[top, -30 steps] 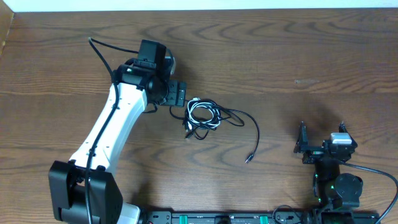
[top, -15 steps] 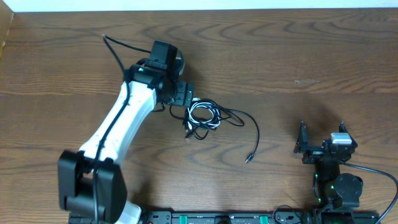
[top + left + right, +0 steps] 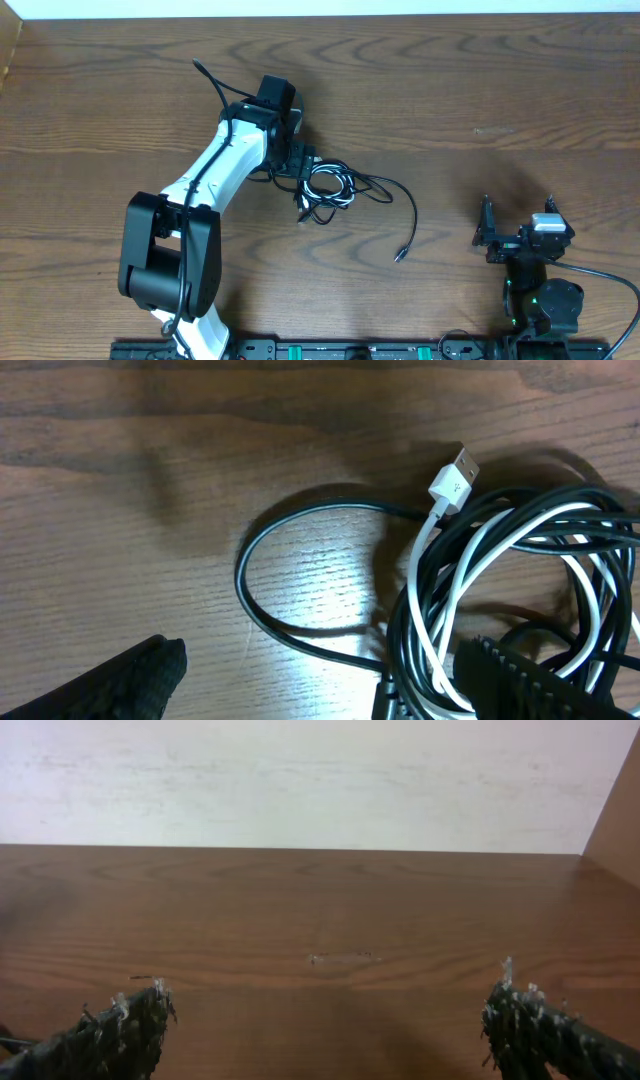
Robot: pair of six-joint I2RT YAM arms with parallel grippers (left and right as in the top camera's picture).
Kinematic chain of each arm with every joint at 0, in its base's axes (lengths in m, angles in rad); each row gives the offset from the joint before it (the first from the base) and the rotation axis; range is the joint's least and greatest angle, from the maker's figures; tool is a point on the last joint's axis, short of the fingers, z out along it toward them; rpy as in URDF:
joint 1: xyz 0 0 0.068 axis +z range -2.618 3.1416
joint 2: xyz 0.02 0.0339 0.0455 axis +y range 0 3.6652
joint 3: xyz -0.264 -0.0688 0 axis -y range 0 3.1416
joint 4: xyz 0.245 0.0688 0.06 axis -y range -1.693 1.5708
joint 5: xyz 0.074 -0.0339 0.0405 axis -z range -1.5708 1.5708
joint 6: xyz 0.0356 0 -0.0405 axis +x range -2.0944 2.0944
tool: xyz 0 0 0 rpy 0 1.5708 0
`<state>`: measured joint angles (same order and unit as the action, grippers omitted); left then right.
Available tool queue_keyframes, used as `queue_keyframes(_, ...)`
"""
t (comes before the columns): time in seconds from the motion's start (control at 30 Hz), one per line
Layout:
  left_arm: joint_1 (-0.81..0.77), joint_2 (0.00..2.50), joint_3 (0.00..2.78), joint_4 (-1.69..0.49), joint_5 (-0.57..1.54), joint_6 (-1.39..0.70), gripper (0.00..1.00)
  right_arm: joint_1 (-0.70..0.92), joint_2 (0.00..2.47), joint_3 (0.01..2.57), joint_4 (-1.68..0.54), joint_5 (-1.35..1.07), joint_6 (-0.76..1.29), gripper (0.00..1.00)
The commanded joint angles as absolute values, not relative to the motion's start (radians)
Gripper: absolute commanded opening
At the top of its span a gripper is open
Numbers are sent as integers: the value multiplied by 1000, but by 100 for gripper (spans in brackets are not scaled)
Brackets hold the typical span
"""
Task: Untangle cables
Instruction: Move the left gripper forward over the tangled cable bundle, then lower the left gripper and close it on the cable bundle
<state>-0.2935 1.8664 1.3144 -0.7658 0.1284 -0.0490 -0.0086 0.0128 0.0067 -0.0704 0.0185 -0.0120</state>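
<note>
No text, label, brand, number or sign can be read in any view. The plug (image 3: pixel 455 475) of the white cable (image 3: pixel 427 532) shows only bare metal with small square holes and no legible mark. The rail (image 3: pixel 330 352) at the table's near edge carries green spots; any lettering there is too small to tell.
</note>
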Motion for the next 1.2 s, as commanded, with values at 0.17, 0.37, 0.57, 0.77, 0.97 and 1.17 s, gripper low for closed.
queue_keyframes(0.17, -365, 1871, 1312, -776, 152, -45, 91, 7, 9, 6, -74, 23, -24, 99)
queue_keyframes(0.37, -396, 1871, 1300, -730, 115, -45, 90, 7, 9, 6, -74, 23, -23, 99)
queue_keyframes(0.57, -395, 1871, 1293, -723, 89, -46, 76, 7, 9, 6, -74, 23, -23, 99)
queue_keyframes(0.77, -395, 1871, 1258, -703, 89, -46, 76, 7, 9, 6, -74, 23, -23, 99)
queue_keyframes(0.97, -395, 1872, 1254, -686, 89, -46, 77, 7, 9, 6, -74, 23, -23, 99)
queue_keyframes(1.17, -395, 1872, 1225, -675, 90, -46, 76, 7, 9, 6, -74, 23, -23, 99)
